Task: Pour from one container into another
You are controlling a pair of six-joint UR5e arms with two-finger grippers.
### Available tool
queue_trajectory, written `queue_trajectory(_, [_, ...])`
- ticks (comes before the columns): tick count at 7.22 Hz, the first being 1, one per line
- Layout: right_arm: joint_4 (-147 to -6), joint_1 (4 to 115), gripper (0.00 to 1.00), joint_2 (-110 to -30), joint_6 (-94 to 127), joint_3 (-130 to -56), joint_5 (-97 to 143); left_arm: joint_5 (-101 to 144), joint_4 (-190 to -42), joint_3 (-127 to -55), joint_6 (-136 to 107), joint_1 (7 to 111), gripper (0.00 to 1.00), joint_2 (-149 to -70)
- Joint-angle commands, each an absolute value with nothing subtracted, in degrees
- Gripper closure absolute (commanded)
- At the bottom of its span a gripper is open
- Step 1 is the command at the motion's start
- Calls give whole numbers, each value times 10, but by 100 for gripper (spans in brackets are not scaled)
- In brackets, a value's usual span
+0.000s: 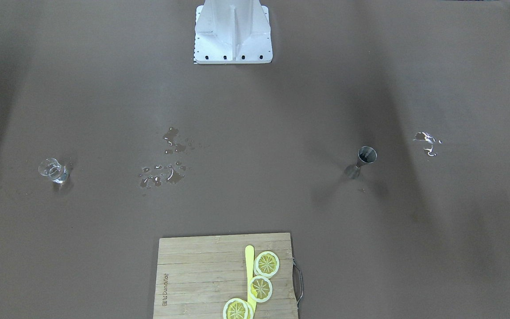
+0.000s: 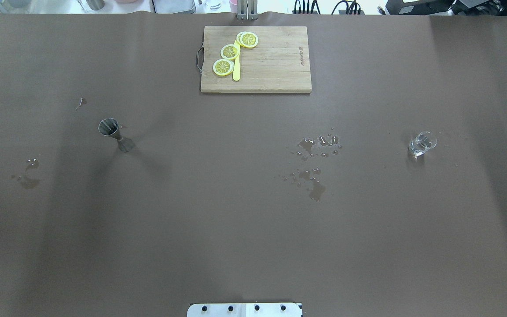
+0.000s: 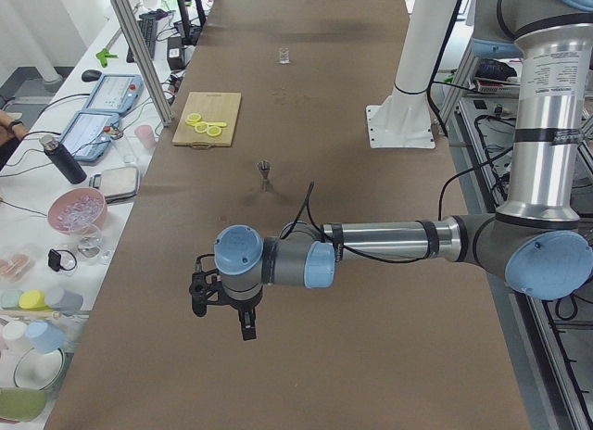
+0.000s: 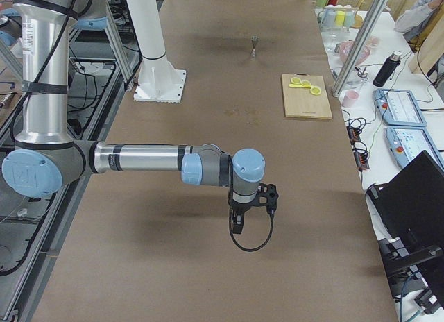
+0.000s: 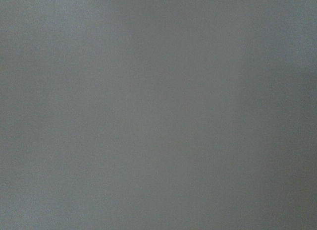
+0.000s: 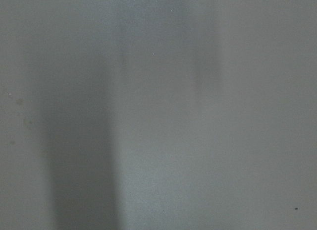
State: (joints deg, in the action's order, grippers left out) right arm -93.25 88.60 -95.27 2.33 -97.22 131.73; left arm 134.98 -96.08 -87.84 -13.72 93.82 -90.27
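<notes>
The clear glass tumbler [image 1: 54,171] [image 2: 421,143] stands upright on the brown table, toward the robot's right side, small and far off in the exterior left view [image 3: 283,56]. The grey steel jigger [image 1: 363,162] [image 2: 115,134] [image 3: 265,175] [image 4: 254,46] stands upright toward the left side. Neither gripper appears in the overhead or front views. My left gripper [image 3: 247,328] hangs over the table's left end, well away from the jigger. My right gripper [image 4: 237,228] hangs over the right end. Open or shut, I cannot tell for either. Both wrist views hold only bare table.
A wooden cutting board [image 2: 275,66] with lemon slices [image 2: 230,51] and a yellow knife [image 2: 236,70] lies at the far middle edge. Water puddles [image 2: 315,160] sit between the middle and the tumbler, smaller ones [image 2: 27,174] at the left. The white robot base [image 1: 233,31] stands centrally.
</notes>
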Motion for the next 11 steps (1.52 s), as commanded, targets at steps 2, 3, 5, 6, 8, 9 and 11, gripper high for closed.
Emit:
queue_trajectory(2, [-933,888,0,-953,23,-976,1317,1350,-955,-903,-152,918,1,-898])
queue_trajectory(3, [-933,888,0,-953,23,-976,1316,1350,-955,-904,-152,918,1,-897])
queue_trajectory(5, [-933,891,0,-953,23,-976,1315,1350,-954,-904,-152,918,1,-894])
queue_trajectory(6, [-933,891,0,-953,23,-976,1314,1350,-954,-904,-152,918,1,-894])
queue_trajectory(8, [-933,891,0,-953,23,-977,1315,1350,-954,-904,-152,920,1,-893])
queue_trajectory(9, [-933,893,0,-953,23,-977,1315,1350,-954,-904,-152,920,1,-893])
queue_trajectory(11, [-933,895,0,-952,23,-979,1316,1351,-954,-914,-152,921,1,-885])
